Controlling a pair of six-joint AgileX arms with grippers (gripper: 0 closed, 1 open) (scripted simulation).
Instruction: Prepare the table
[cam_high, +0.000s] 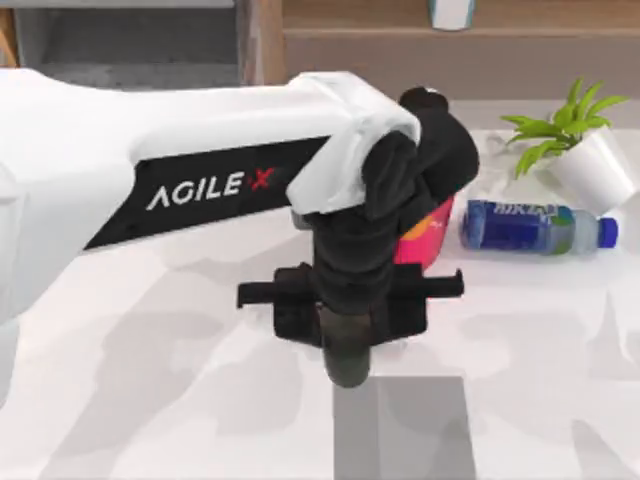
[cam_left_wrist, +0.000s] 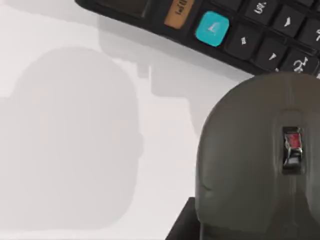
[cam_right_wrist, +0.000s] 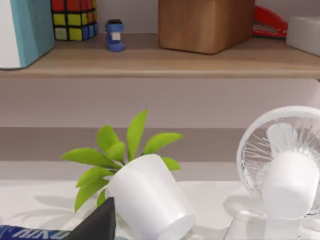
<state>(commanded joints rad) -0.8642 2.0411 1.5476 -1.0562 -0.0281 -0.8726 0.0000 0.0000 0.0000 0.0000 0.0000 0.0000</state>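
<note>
White and smooth, the table (cam_high: 120, 400) spreads below the left gripper (cam_high: 348, 340), which is clamped on a grey mouse (cam_left_wrist: 255, 165). Its detached shadow in the left wrist view suggests the mouse is lifted off the surface. A grey mat (cam_high: 400, 435) lies just beyond and beside the gripper's tip, and I judge it the likely target. Shift sideways until the mouse sits over the mat's middle, lower it level, and release only once it rests flat. A black calculator (cam_left_wrist: 225, 30) lies close beneath the gripper, so avoid dragging low across it. The right gripper (cam_right_wrist: 97, 225) is parked beside a tipped plant pot (cam_right_wrist: 150, 200); its grip I cannot tell.
</note>
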